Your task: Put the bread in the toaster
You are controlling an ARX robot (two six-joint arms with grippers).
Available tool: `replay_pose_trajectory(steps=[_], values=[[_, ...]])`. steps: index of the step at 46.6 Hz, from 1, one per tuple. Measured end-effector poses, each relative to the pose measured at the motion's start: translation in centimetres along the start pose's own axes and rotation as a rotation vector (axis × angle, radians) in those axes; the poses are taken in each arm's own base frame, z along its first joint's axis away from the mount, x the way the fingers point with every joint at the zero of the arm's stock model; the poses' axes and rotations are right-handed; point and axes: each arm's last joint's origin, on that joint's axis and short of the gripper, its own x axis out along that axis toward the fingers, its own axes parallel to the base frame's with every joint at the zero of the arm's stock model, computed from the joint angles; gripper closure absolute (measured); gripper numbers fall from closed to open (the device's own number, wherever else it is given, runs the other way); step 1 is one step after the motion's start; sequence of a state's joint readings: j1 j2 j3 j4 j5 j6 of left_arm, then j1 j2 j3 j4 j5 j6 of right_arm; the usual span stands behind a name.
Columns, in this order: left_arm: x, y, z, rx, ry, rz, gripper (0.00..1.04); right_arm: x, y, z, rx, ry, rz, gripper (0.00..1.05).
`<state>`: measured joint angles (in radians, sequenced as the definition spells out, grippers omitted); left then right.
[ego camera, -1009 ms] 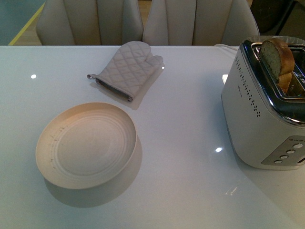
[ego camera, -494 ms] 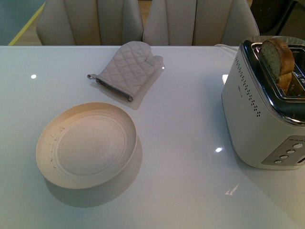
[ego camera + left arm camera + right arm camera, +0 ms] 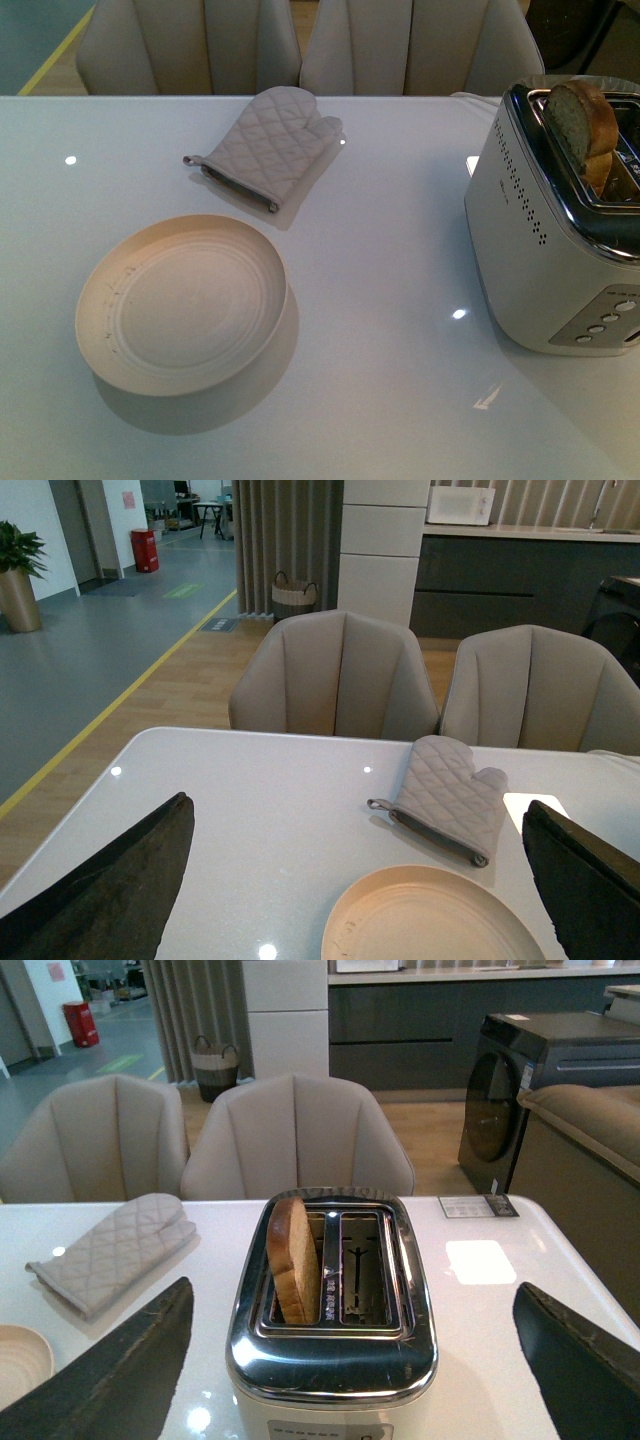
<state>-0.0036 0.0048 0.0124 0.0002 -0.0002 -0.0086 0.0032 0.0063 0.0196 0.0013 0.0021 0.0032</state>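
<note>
The bread [image 3: 583,125] stands upright in one slot of the silver-white toaster [image 3: 545,235] at the table's right, its rounded top sticking out. In the right wrist view the bread [image 3: 292,1260] fills one slot of the toaster [image 3: 333,1360]; the other slot is empty. My right gripper [image 3: 350,1380] is open and empty, held back from the toaster and above it, with a dark finger showing on each side. My left gripper [image 3: 360,900] is open and empty above the cream plate [image 3: 430,920]. Neither arm shows in the front view.
A round cream plate [image 3: 105,310] sits at the front left of the white table. A grey quilted oven mitt [image 3: 265,145] lies behind it, also in the left wrist view [image 3: 450,795]. Two beige chairs [image 3: 300,45] stand at the far table edge.
</note>
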Motion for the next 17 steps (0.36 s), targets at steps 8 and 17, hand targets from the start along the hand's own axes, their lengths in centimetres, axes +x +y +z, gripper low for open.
replay_pose_trajectory(steps=[8,17], values=[[0.0,0.0,0.0,0.0,0.0,0.0,0.07,0.0,0.0,0.0,0.0,0.0,0.0,0.09],[0.0,0.0,0.0,0.0,0.0,0.0,0.07,0.0,0.0,0.0,0.0,0.0,0.0,0.09]])
